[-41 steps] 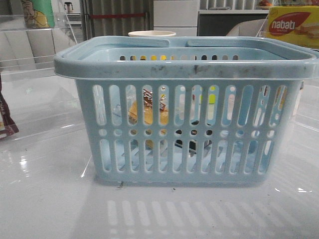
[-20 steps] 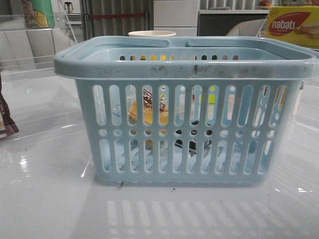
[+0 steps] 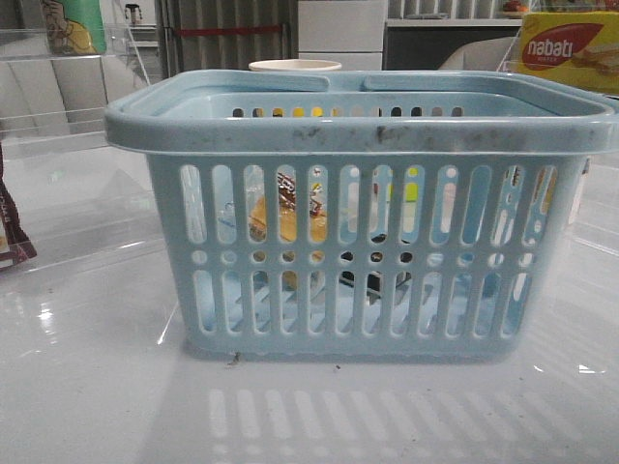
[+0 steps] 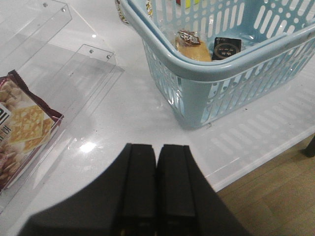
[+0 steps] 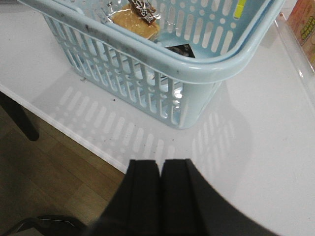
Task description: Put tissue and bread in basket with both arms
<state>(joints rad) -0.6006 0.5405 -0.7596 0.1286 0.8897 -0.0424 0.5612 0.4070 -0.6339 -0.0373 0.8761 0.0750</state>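
Note:
The light-blue basket [image 3: 358, 130] stands in the middle of the white table; it also shows in the left wrist view [image 4: 197, 69] and the right wrist view [image 5: 197, 69]. The bread [image 4: 192, 46] lies inside it, seen through the slots [image 3: 285, 217] and from the right wrist [image 5: 135, 19]. The dark tissue packet [image 4: 226, 47] lies beside the bread on the basket floor [image 3: 372, 275], partly hidden by the rim in the right wrist view [image 5: 181, 50]. My left gripper [image 4: 156, 150] is shut and empty, back from the basket. My right gripper [image 5: 160, 164] is shut and empty near the table edge.
A clear acrylic rack [image 4: 64, 64] holds a dark brown cracker wrapper [image 4: 22, 128] at the left. A yellow-red nabati box [image 3: 566, 48] stands at the back right. A pale cup [image 3: 295, 66] rises behind the basket. Wooden floor [image 5: 44, 167] lies past the table edge.

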